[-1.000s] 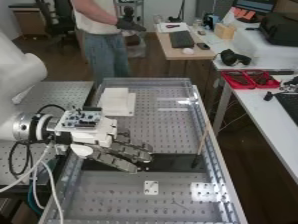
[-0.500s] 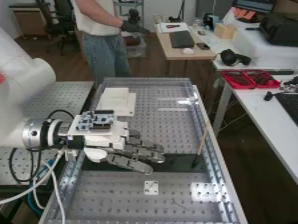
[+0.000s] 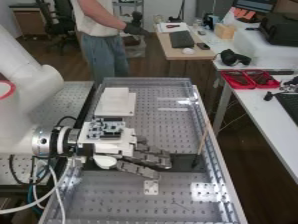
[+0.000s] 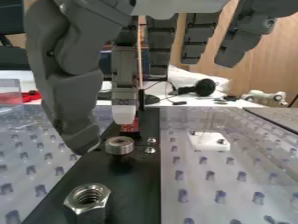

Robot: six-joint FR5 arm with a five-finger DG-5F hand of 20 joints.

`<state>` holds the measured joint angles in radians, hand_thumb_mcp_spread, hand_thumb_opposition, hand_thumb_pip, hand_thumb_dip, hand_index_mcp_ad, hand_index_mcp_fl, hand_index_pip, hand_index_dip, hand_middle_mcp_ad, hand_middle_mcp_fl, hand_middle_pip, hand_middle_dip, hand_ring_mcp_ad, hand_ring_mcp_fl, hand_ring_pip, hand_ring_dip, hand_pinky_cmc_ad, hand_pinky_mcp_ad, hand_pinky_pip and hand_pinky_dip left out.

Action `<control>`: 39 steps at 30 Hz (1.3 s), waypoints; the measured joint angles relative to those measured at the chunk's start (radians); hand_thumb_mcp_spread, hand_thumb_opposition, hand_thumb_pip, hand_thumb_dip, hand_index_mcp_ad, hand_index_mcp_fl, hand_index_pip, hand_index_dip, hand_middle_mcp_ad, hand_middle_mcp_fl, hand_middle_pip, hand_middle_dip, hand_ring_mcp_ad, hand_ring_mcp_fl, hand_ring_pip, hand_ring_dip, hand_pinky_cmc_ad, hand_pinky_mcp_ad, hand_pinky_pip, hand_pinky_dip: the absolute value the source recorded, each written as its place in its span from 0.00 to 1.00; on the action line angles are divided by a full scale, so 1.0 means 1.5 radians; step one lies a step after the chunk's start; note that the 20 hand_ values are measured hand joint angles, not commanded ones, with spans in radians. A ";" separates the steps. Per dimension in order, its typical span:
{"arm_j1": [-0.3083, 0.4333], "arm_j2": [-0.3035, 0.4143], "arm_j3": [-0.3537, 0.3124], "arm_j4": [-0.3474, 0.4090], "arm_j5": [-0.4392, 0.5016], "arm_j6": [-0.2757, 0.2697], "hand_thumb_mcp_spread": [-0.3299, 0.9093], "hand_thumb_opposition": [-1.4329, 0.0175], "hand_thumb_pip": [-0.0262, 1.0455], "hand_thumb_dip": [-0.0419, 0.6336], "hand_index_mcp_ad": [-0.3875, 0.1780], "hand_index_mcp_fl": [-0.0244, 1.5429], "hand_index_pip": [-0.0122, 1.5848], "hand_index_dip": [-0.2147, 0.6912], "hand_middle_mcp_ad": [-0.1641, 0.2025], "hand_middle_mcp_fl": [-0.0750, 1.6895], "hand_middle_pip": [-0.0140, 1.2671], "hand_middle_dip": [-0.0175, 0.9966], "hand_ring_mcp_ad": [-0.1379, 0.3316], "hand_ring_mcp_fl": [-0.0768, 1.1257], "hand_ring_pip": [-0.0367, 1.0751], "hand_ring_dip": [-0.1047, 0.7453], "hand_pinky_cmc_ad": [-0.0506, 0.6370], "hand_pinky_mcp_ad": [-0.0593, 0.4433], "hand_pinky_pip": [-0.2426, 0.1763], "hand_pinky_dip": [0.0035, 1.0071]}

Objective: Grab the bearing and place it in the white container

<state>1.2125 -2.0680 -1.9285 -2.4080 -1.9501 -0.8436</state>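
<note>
One arm (image 3: 30,102) comes in left of the strip (image 3: 187,162). Beyond the strip sits the white container (image 3: 116,102). Above the strip hangs the hand (image 3: 120,145), fingers (image 4: 124,75) loosely straight, thumb (image 4: 76,102) apart from them, nothing held. The bearing (image 4: 120,145) is on the strip, flat side up, below the hand and near the thumb's tip; lowering, then pinching, seems next. The nut (image 4: 88,197), also on the strip, could catch the thumb. A rod (image 3: 202,140) rises at the strip's right end.
</note>
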 joint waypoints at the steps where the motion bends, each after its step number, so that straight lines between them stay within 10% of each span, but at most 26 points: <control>1: -0.001 -0.002 0.004 -0.003 -0.001 0.000 0.69 0.43 0.43 0.44 0.50 0.14 0.85 0.59 0.56 0.11 0.12 0.20 0.53 0.08 0.13 0.17 0.52 0.55 0.43 0.14; 39: -0.007 -0.029 0.038 -0.041 -0.011 -0.008 0.70 0.43 0.42 0.44 0.48 0.19 0.82 0.54 0.56 0.11 0.12 0.20 0.52 0.08 0.13 0.17 0.52 0.55 0.44 0.14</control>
<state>1.2019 -2.1119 -1.8720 -2.4700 -1.9672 -0.8561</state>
